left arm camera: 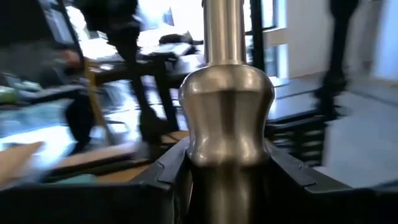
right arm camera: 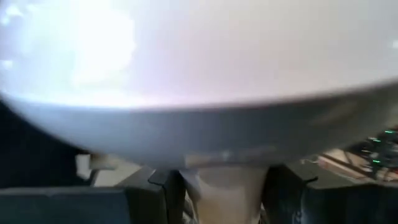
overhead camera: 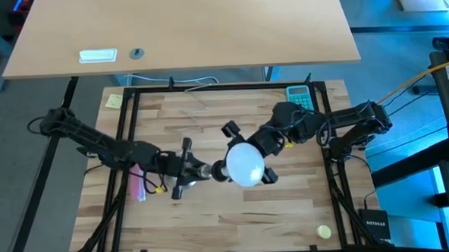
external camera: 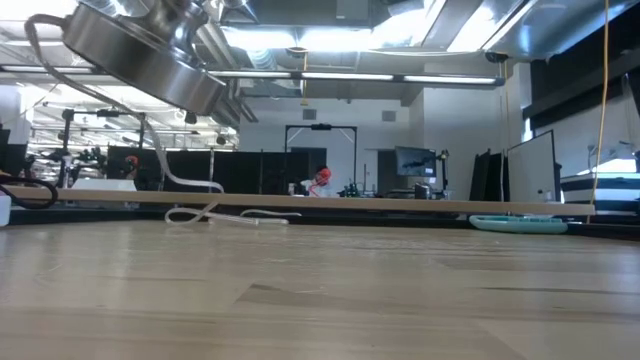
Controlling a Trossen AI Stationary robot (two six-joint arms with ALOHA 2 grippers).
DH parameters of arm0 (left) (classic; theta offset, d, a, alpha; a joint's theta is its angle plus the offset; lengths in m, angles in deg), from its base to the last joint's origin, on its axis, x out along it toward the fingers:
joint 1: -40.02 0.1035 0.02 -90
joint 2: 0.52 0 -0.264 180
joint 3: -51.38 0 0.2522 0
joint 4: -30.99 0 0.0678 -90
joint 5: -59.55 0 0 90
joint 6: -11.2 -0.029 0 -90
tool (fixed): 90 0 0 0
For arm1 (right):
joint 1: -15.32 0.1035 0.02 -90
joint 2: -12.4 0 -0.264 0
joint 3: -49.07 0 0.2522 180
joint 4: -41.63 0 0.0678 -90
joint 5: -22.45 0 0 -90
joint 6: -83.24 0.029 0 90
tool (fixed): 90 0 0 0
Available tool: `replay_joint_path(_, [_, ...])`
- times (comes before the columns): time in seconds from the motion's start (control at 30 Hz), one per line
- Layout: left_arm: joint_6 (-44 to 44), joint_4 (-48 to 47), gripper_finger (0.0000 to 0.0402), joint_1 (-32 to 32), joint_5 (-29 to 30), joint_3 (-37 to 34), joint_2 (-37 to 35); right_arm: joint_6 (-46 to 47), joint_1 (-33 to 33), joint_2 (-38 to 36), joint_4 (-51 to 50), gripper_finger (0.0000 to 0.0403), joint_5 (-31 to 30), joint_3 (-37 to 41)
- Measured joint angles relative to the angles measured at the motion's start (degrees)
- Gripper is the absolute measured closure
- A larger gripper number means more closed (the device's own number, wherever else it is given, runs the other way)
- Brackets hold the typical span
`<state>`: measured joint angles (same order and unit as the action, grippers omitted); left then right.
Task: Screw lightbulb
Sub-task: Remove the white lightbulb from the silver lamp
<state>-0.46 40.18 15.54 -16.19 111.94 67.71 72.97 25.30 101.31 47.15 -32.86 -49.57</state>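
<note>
**Now the bulb and the socket stand meet in the air above the table**

Now we hold both parts off the table. Our left gripper pinches the socket stand by its metal stem; in the left wrist view the two dark fingers press on both sides of the stem. Our right gripper pinches the lightbulb at its narrow neck, as the right wrist view shows, with the globe filling the picture above the fingers.

In the high view the lightbulb lies at about 3 o'clock from the left gripper, and the stand's dark top touches or nearly touches it; we cannot tell if the thread is already engaged. The long axis of the stand runs from 9 to 3 o'clock, rising steeply toward the bulb. The right arm comes in from about 2 o'clock. The right gripper is nearer the joint.

The lightbulb is white, frosted and smooth, a round globe that tapers. The stand is brushed silvery metal, with a round base seen tilted in the low view. The table is light wood planks.
</note>
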Motion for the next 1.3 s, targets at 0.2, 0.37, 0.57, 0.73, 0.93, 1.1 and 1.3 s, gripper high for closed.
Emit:
replay_joint_path(0.2, [5.5,-2.3,0.0274,3.6,-8.5,0.0,0.0,-1.1,0.0,0.0,-2.1,0.0247,-0.1,0.0])
replay_joint_path(0.37, [5.1,-1.7,0.0274,3.7,-4.2,0.0,-0.2,1.0,0.3,-0.1,-1.9,0.0249,-11.3,0.0])
replay_joint_path(0.57, [-0.8,1.6,0.0274,1.4,15.2,0.0,-0.5,4.6,0.2,-1.2,-5.9,0.0100,-28.4,0.2])
replay_joint_path(0.73, [-11.7,8.2,0.0274,-0.8,35.0,0.0,-0.4,6.8,0.2,-3.8,-11.2,0.0016,-47.7,0.1])
replay_joint_path(0.93, [-23.5,15.0,0.0274,0.2,49.5,0.1,-0.4,7.0,0.1,-3.3,-2.0,0.0028,-59.2,0.1])
replay_joint_path(1.1, [-23.6,15.3,0.0274,1.8,52.6,0.1,0.1,4.7,0.1,1.0,10.7,0.0049,-60.2,0.1])
replay_joint_path(1.3, [-23.5,15.5,0.0274,2.0,53.3,0.1,0.1,2.2,-0.3,4.6,21.7,0.0069,-61.4,0.1])
